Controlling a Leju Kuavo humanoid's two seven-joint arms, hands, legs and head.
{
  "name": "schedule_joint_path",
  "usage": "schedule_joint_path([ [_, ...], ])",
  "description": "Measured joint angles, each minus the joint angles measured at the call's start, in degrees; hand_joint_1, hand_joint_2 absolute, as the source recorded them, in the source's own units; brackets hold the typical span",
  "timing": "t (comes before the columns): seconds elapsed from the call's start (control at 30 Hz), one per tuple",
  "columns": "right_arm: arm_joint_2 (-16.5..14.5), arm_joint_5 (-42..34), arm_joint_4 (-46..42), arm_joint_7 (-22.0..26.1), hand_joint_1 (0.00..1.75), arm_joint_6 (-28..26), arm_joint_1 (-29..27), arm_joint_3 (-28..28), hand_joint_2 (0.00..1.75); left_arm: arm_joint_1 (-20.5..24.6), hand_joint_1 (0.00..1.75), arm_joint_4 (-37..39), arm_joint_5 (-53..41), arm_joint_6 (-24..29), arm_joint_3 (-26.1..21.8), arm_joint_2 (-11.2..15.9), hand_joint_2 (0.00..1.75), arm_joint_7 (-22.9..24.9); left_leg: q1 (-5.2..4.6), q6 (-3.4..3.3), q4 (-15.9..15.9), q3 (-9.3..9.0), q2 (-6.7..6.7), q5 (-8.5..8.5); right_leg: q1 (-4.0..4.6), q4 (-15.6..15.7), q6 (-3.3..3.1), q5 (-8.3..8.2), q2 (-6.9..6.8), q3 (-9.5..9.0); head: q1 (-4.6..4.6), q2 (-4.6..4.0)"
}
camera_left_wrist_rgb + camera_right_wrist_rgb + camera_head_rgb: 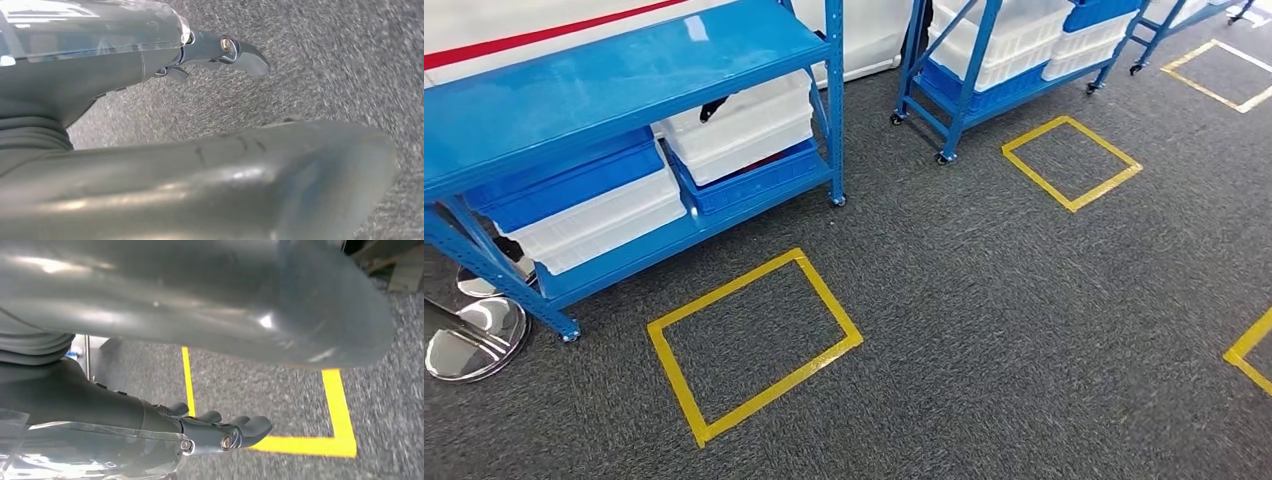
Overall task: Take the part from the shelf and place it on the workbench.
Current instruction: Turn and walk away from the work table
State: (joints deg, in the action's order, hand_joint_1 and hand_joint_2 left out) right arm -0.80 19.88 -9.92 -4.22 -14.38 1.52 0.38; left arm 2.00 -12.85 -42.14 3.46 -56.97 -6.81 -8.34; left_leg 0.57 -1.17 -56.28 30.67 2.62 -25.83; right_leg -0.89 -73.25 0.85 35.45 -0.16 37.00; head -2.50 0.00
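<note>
A blue shelf point(624, 75) stands at the left of the head view, with white bins point(744, 125) and blue bins point(564, 180) on its lower levels. A small dark object point(714, 108) pokes out at the top edge of one white bin; I cannot tell what it is. My left hand point(100, 75) hangs over grey carpet, its fingers point(235, 50) stretched out and holding nothing. My right hand point(100, 410) also hangs above the carpet with its fingers point(240, 432) extended and empty, near a yellow tape corner point(335, 440).
A yellow tape square point(754, 345) marks the carpet in front of the shelf. A second wheeled blue rack point(1014, 60) with bins stands further back, another tape square point(1072, 162) before it. A chrome round base point(469, 335) sits at the far left.
</note>
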Motion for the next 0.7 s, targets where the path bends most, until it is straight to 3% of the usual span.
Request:
schedule_joint_path([
  [0.07,0.28,-0.04,0.0,0.01,0.0,0.0,-0.01,-0.23,0.0,-0.02,0.0,0.0,-0.17,0.03,0.08,0.11,0.0,0.28,0.09,0.3,-0.39,0.05,1.6,-0.11,-0.34,6.68,-0.01,-4.29,1.21,-2.94,0.01,0.0],
  [0.13,0.48,-0.04,0.03,0.04,0.0,0.01,-0.06,-0.43,0.0,0.05,0.0,0.0,-0.27,0.03,0.2,0.19,0.0,0.38,0.0,0.98,-0.92,0.43,2.98,-0.25,-0.55,12.98,-0.1,-6.76,3.5,-5.64,0.01,0.0],
  [0.17,0.51,-0.05,0.04,0.08,0.0,0.01,-0.05,-0.52,0.0,0.08,0.0,0.0,-0.29,0.03,0.26,0.27,0.0,0.39,-0.03,1.37,-1.07,0.69,3.57,-0.24,-0.52,14.31,-0.24,-7.01,4.2,-6.11,0.0,0.0],
  [0.2,0.52,-0.09,0.05,0.12,0.0,0.0,0.01,-0.62,0.0,0.08,0.0,0.0,-0.32,-0.01,0.32,0.36,0.0,0.39,-0.01,1.78,-1.1,0.94,4.13,-0.15,-0.38,14.43,-0.46,-6.9,4.07,-6.12,0.0,0.0],
  [0.27,0.49,-0.17,0.04,0.2,0.0,-0.02,0.23,-0.85,0.0,-0.06,0.0,0.01,-0.39,-0.12,0.38,0.62,0.0,0.39,0.2,2.51,-1.14,1.31,4.53,-0.08,-0.39,14.69,-1.27,-7.19,2.71,-6.12,-0.01,0.0],
  [0.33,0.46,-0.21,0.04,0.24,0.0,-0.04,0.26,-1.07,0.0,-0.12,0.0,0.04,-0.47,-0.26,0.4,0.8,0.0,0.42,0.18,3.02,-3.79,2.56,2.04,-1.96,-0.47,15.04,-2.15,-7.45,1.24,-6.11,-0.02,0.0],
  [0.4,0.49,-0.16,0.04,0.24,0.0,-0.08,-0.01,-1.18,0.0,0.11,0.0,0.07,-0.52,-0.34,0.43,0.95,0.0,0.57,0.12,3.29,-10.78,5.6,-1.1,-5.99,-0.17,15.07,-2.6,-7.49,-0.3,-5.97,-0.03,0.0],
  [0.47,0.54,-0.04,0.05,0.23,0.0,-0.09,-0.2,-1.26,0.0,0.31,0.0,0.07,-0.56,-0.34,0.43,1.08,0.0,0.85,0.14,3.39,-17.52,8.49,-2.06,-8.66,0.19,15.01,-2.72,-7.43,-2.0,-5.88,-0.02,0.0],
  [0.5,0.55,0.02,0.05,0.22,0.0,-0.09,-0.19,-1.3,0.0,0.3,0.0,0.07,-0.57,-0.34,0.43,1.13,0.0,0.98,0.13,3.33,-18.17,8.62,-2.21,-8.44,0.31,14.97,-2.76,-7.37,-2.8,-5.9,-0.02,0.0],
  [0.53,0.55,0.05,0.05,0.22,0.0,-0.09,-0.14,-1.33,0.0,0.26,0.0,0.07,-0.57,-0.34,0.43,1.17,0.0,1.05,0.11,3.19,-16.52,7.61,-2.41,-7.18,0.41,14.95,-2.77,-7.3,-3.56,-5.96,-0.02,0.0],
  [0.57,0.54,0.09,0.04,0.22,0.0,-0.09,-0.07,-1.34,0.0,0.23,0.0,0.07,-0.57,-0.33,0.43,1.22,0.0,1.1,0.07,2.98,-12.93,5.65,-2.82,-5.29,0.48,14.94,-2.74,-7.22,-4.2,-6.08,-0.02,0.0],
  [0.63,0.54,0.27,0.04,0.22,0.0,-0.08,0.05,-1.36,0.0,0.36,0.0,0.07,-0.57,-0.26,0.43,1.32,0.0,1.22,-0.26,2.28,-4.81,1.48,-5.34,-2.4,0.7,14.91,-2.46,-7.01,-5.44,-6.39,-0.02,0.0],
  [0.7,0.55,0.54,0.04,0.22,0.0,-0.05,0.11,-1.37,0.0,0.56,0.0,0.07,-0.56,-0.12,0.43,1.37,0.0,1.4,-0.66,1.65,-1.45,0.01,-6.82,-1.67,0.86,14.87,-1.95,-6.88,-6.42,-6.59,-0.02,0.0],
])
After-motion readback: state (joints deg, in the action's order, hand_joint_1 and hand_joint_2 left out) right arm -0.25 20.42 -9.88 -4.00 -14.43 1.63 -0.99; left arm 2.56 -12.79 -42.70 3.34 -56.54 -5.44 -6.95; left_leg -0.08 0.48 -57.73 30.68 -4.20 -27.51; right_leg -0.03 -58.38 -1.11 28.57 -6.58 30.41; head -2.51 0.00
